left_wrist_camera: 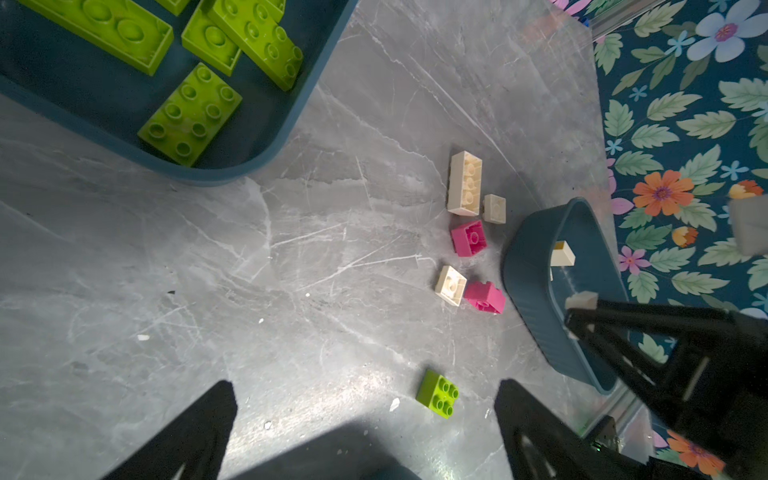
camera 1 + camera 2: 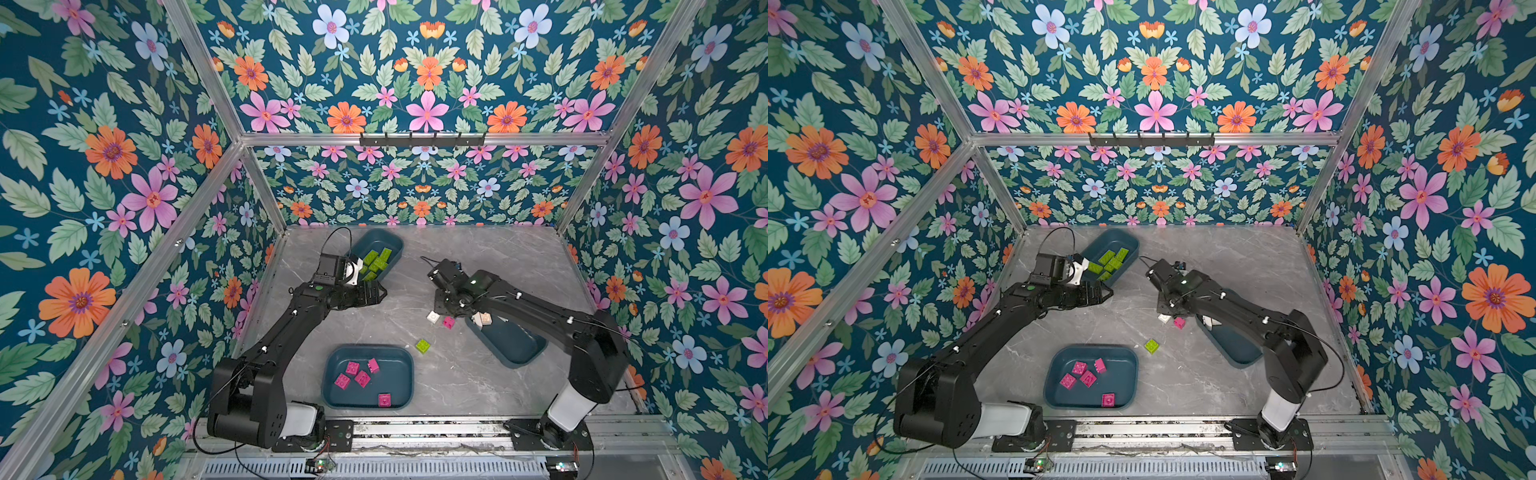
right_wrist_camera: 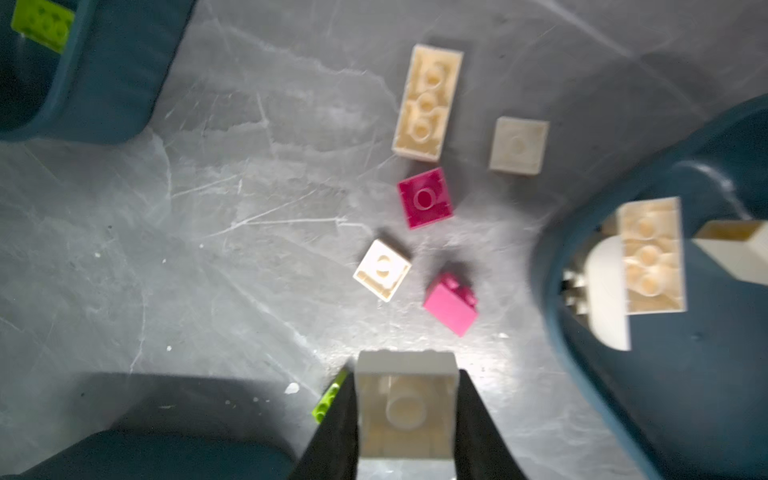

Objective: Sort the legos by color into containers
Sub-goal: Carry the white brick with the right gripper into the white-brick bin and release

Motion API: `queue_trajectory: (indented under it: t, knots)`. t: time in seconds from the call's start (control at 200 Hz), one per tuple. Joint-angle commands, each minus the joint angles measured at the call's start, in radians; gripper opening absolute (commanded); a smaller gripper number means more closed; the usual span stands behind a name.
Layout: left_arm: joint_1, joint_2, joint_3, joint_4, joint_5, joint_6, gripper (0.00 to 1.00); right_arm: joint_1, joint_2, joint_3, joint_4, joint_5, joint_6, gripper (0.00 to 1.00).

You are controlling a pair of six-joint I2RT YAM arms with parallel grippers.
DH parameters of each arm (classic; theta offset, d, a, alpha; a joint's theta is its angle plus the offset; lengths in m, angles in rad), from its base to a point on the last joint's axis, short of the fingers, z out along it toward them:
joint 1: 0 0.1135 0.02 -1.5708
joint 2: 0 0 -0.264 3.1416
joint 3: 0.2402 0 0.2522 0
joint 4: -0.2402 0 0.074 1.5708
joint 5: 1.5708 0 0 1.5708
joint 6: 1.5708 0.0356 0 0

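Nearest the front rail, we find a shallow teal plastic bin (image 2: 399,376) with rounded corners, holding five studded magenta bricks (image 2: 362,378). Just beyond it, one square lime brick (image 2: 423,345) lies alone on the grey veined tabletop (image 2: 457,386). To the right, a second bin (image 2: 519,349) with finely ribbed outer walls holds cream bricks (image 3: 650,253). Beside its rim lie loose pieces: a long cream brick (image 1: 465,183) with its hollow side up, two cream squares (image 1: 451,284) and two magenta squares (image 1: 468,237). The right gripper (image 3: 406,376) pinches a held cream brick (image 3: 405,415) between its black fingers. Farther back, the left gripper (image 1: 365,390) has its jaws spread wide and empty, beside the far bin (image 2: 395,243), where glossy lime bricks (image 2: 377,262) lie piled.
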Motion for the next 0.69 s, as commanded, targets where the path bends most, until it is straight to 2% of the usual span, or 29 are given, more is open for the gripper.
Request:
queue_trajectory:
  t: [0.0, 0.215, 0.505, 0.69]
  knots:
    - [0.000, -0.006, -0.007, 0.052, 0.049, -0.042, 1.00, -0.060, -0.074, -0.049, -0.039, 0.001, -0.083, 0.29]
    - [-0.004, -0.010, -0.011, 0.078, 0.064, -0.074, 1.00, -0.240, -0.182, -0.164, -0.044, -0.039, -0.175, 0.26]
    - [-0.009, 0.006, -0.003, 0.072, 0.061, -0.077, 1.00, -0.378, -0.237, -0.298, 0.013, -0.085, -0.215, 0.26]
    - [-0.010, 0.014, 0.006, 0.059, 0.056, -0.067, 1.00, -0.416, -0.194, -0.336, 0.070, -0.108, -0.240, 0.35]
